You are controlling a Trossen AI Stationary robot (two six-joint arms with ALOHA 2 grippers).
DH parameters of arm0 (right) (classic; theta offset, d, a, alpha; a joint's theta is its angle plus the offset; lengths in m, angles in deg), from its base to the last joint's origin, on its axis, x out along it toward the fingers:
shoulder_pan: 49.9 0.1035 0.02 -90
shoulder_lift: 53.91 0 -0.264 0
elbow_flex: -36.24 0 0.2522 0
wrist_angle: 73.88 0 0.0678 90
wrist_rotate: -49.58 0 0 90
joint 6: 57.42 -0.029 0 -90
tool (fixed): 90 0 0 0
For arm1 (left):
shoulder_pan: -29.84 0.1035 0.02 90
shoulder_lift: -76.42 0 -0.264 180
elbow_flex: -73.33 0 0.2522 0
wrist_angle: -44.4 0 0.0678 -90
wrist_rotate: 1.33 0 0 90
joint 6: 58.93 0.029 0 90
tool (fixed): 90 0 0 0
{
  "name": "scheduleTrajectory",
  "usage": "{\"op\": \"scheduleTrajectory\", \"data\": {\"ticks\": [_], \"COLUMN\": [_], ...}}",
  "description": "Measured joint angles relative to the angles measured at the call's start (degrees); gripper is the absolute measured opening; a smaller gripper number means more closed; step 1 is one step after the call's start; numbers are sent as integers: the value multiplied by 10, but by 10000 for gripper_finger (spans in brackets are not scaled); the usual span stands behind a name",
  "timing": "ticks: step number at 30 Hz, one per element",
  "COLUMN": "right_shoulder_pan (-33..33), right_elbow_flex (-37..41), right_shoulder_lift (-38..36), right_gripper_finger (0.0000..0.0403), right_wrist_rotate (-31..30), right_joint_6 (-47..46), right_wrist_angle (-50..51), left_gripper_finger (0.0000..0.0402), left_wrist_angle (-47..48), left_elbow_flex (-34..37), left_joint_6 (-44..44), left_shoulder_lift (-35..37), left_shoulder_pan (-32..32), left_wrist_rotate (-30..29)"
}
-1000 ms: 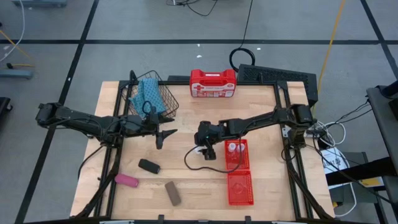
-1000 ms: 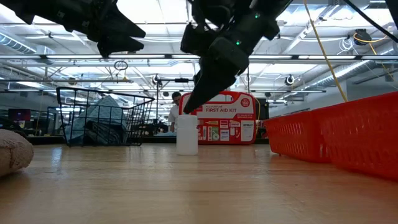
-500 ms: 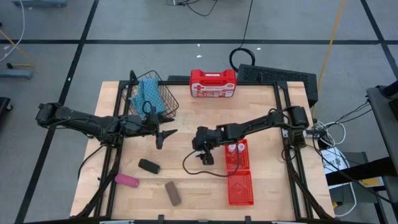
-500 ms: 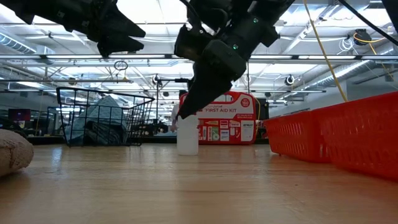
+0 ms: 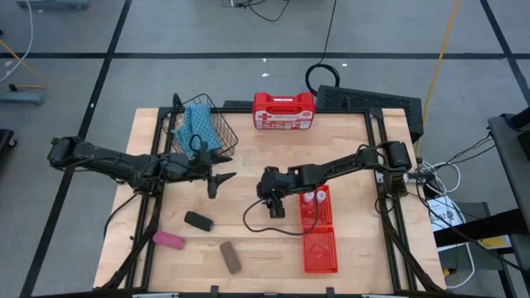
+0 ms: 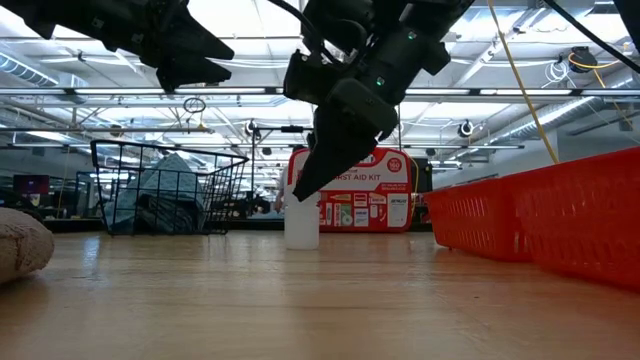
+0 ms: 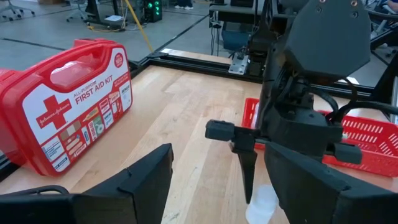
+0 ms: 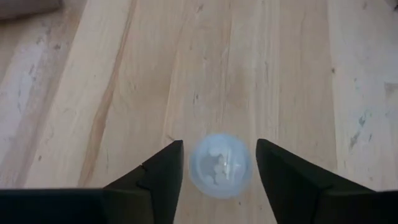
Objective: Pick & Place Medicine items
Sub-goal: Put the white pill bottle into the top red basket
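Observation:
A small white round bottle point(image 8: 219, 167) stands upright on the wooden table point(image 5: 248, 149); it also shows in the low view point(image 6: 301, 217). My right gripper point(image 8: 219, 144) is open and points down over it, one finger on either side, with a gap to each. Two more white bottles point(image 5: 313, 198) sit in the red basket point(image 5: 325, 217). A black piece point(image 5: 198, 220), a pink piece point(image 5: 168, 240) and a brown piece point(image 5: 229, 257) lie on the table at the near left. My left gripper point(image 5: 222, 180) is open and empty, hovering left of the bottle.
A wire basket point(image 5: 217, 141) holding blue patterned cloth point(image 5: 199, 124) stands at the far left. The red first aid case point(image 5: 283, 111) stands at the far edge. A red lid or tray point(image 5: 320, 251) lies near the front, next to the red basket.
My right gripper has moved a little toward the table's near edge and down, so its open fingers now stand around the white bottle and cover it from above. The bottle has stayed in place.

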Motion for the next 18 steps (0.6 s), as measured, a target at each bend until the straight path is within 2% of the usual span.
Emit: {"op": "scheduleTrajectory", "data": {"ticks": [12,18], "right_shoulder_pan": [0,4], "right_elbow_flex": [0,1], "right_shoulder_lift": [0,-17], "right_gripper_finger": [126,127], "right_wrist_rotate": [-2,-2], "right_joint_6": [1,0], "right_wrist_angle": [6,38], "left_gripper_finger": [249,260], "left_wrist_angle": [0,0], "left_elbow_flex": [0,0], "left_joint_6": [0,0], "left_shoulder_lift": [0,0], "left_shoulder_pan": [0,0], "left_wrist_rotate": [0,0]}}
